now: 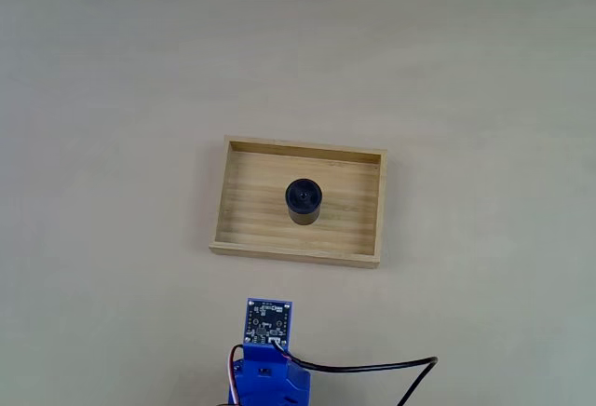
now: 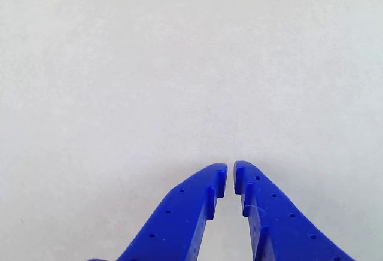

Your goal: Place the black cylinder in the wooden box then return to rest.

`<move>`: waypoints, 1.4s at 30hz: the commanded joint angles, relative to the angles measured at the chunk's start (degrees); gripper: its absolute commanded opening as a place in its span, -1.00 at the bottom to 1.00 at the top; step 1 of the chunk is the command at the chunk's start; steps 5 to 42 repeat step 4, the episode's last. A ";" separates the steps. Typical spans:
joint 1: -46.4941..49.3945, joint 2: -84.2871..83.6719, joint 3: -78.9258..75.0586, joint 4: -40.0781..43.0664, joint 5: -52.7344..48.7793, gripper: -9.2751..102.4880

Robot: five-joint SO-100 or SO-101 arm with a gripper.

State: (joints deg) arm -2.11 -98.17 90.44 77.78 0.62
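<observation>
Fixed view: black cylinder (image 1: 304, 200), matte, recessed round top, stood upright mid-floor in the wooden box (image 1: 244, 203) on the counter (image 1: 112, 99). Blue arm (image 1: 268, 369) sat well below the box, apart from it. Other view: jaws (image 2: 230, 178) nearly closed, narrow gap, gripping nothing, over bare counter.

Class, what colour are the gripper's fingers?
Bright blue; the fingers show best in the other view.
</observation>
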 commanded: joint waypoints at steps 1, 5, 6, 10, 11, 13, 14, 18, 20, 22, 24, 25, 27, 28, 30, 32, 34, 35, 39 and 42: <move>-0.53 -0.62 1.76 0.18 -0.09 -0.84; -0.53 -0.62 1.76 0.18 -0.09 -0.84; -0.53 -0.62 1.76 0.18 -0.09 -0.84; -0.53 -0.62 1.76 0.18 -0.09 -0.84; -0.53 -0.62 1.76 0.18 -0.09 -0.84; -0.53 -0.62 1.76 0.18 -0.09 -0.84; -0.53 -0.62 1.76 0.18 -0.09 -0.84; -0.53 -0.62 1.76 0.18 -0.09 -0.84; -0.53 -0.62 1.76 0.18 -0.09 -0.84; -0.53 -0.62 1.76 0.18 -0.09 -0.84; -0.53 -0.62 1.76 0.18 -0.09 -0.84; -0.53 -0.62 1.76 0.18 -0.09 -0.84; -0.53 -0.62 1.76 0.18 -0.09 -0.84; -0.53 -0.62 1.76 0.18 -0.09 -0.84; -0.53 -0.62 1.76 0.18 -0.09 -0.84; -0.53 -0.62 1.76 0.18 -0.09 -0.84; -0.53 -0.62 1.76 0.18 -0.09 -0.84; -0.53 -0.62 1.76 0.18 -0.09 -0.84; -0.53 -0.62 1.76 0.18 -0.09 -0.84; -0.53 -0.62 1.76 0.18 -0.09 -0.84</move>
